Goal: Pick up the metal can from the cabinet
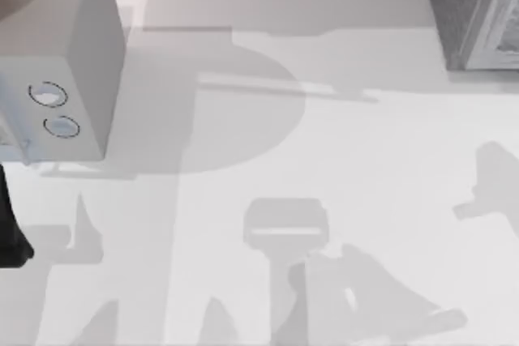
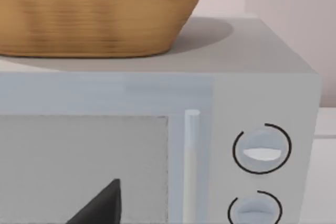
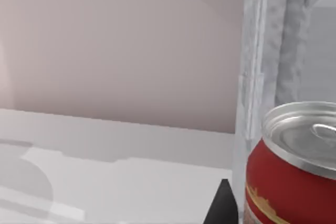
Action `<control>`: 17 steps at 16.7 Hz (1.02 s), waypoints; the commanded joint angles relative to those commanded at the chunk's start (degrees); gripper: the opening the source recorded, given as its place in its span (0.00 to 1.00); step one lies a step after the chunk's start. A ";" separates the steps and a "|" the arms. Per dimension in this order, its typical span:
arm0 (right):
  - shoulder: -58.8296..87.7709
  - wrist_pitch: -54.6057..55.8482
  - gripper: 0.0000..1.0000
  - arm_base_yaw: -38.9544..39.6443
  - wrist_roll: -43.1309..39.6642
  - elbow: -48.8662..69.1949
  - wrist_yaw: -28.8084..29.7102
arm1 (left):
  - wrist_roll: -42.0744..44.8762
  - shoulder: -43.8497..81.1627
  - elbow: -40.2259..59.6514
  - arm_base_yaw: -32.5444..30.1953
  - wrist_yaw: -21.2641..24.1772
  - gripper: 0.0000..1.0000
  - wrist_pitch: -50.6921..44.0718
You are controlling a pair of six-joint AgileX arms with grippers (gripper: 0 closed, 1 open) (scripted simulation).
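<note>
The metal can (image 3: pixel 294 182), red with a silvery lid, stands upright and very close in the right wrist view, against the cabinet's pale ridged frame (image 3: pixel 257 77). A dark tip of my right gripper (image 3: pixel 223 207) pokes up just beside the can; whether it touches the can is hidden. The cabinet (image 1: pixel 470 14) fills the table's far right corner in the top view. A dark piece of my left arm (image 1: pixel 12 232) sits at the left edge, and a tip of my left gripper (image 2: pixel 102 205) faces the pale grey box's door.
The pale grey box (image 1: pixel 77 54) with two round rings (image 2: pixel 261 148) stands at the far left, with a wicker basket (image 2: pixel 94 9) on top of it. A plain wall (image 3: pixel 121 45) rises behind the white table (image 1: pixel 324 160).
</note>
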 joint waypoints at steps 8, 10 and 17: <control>46.50 32.45 0.00 -5.06 0.76 15.76 -20.30 | 0.00 0.00 0.00 0.00 0.00 1.00 0.00; 57.68 40.01 0.00 -6.41 0.74 19.42 -25.14 | 0.00 0.00 0.00 0.00 0.00 1.00 0.00; 87.11 59.98 0.00 -10.12 0.68 29.25 -37.59 | 0.00 0.00 0.00 0.00 0.00 1.00 0.00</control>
